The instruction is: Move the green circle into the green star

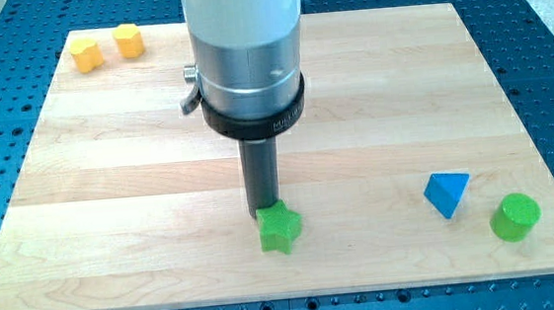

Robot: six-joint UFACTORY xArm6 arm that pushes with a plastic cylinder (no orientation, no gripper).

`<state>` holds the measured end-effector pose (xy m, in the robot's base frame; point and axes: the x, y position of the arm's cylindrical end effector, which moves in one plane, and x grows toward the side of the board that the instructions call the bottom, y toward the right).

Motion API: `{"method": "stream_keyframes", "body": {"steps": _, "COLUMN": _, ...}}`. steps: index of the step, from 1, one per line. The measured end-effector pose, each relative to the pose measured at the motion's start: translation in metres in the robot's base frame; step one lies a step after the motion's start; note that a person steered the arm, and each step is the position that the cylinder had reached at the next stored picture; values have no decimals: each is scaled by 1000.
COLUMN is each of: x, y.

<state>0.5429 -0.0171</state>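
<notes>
The green circle (515, 217) is a short green cylinder near the view's bottom right of the wooden board (141, 185). The green star (280, 228) lies at the bottom centre of the board. My tip (265, 210) stands just above and slightly left of the star, touching or almost touching its top edge. The circle lies far to the right of the tip and the star, about a third of the board's width away.
A blue triangular block (446, 193) sits just left of and above the green circle, between it and the star. Two yellow blocks (86, 54) (128, 40) lie at the board's top left corner. The arm's wide grey body (247, 48) hides the board's top centre.
</notes>
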Motion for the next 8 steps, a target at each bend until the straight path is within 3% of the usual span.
{"method": "stream_keyframes", "body": {"steps": 3, "x": 4, "y": 57}}
{"method": "stream_keyframes", "body": {"steps": 5, "x": 71, "y": 167}}
{"method": "stream_keyframes", "body": {"steps": 6, "x": 75, "y": 224}}
{"method": "stream_keyframes", "body": {"steps": 7, "x": 74, "y": 320}}
{"method": "stream_keyframes", "body": {"steps": 8, "x": 41, "y": 359}}
